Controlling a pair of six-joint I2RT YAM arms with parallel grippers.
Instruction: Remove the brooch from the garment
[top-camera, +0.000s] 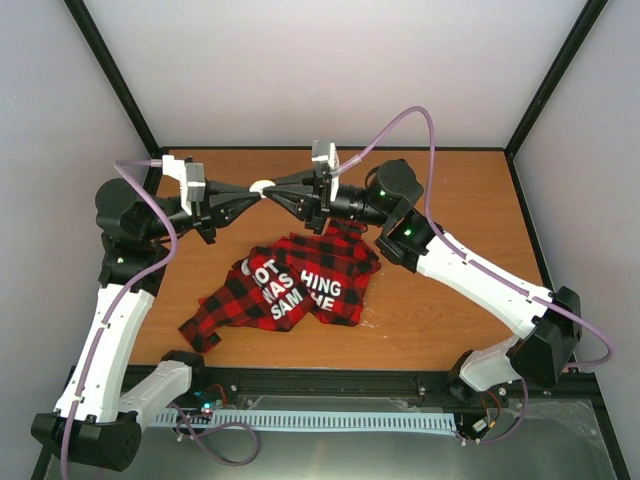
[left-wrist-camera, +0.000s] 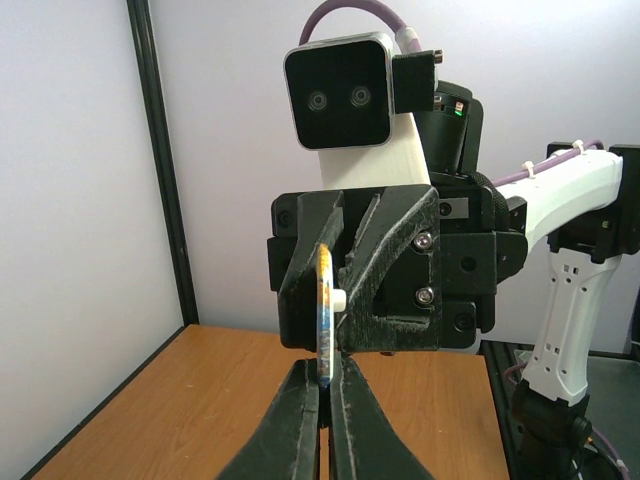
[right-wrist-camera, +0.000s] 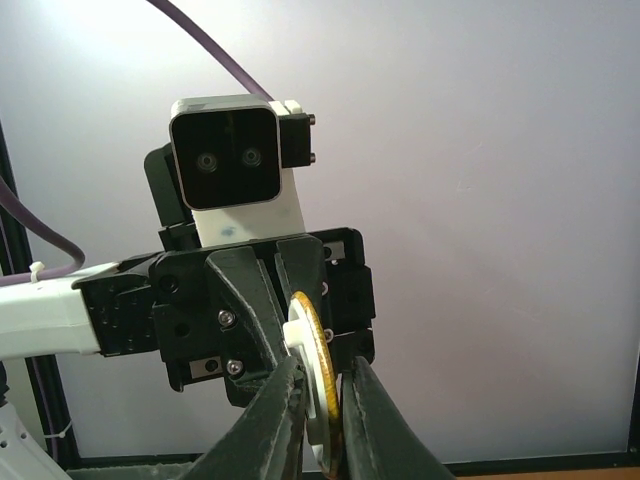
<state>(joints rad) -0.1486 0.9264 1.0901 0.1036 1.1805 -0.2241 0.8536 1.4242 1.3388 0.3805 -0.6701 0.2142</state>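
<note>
Left pincer (top-camera: 254, 192), right pincer (top-camera: 273, 193) on brooch (top-camera: 262, 186); garment (top-camera: 340, 258) "NOT WAS SAM"

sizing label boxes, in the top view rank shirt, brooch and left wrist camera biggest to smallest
1. shirt, by far
2. left wrist camera
3. brooch, smallest, partly hidden
Both small ones are raised nearer the camera than the shirt.

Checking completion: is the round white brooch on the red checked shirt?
No, left gripper and right gripper hold the brooch off the shirt.
</note>
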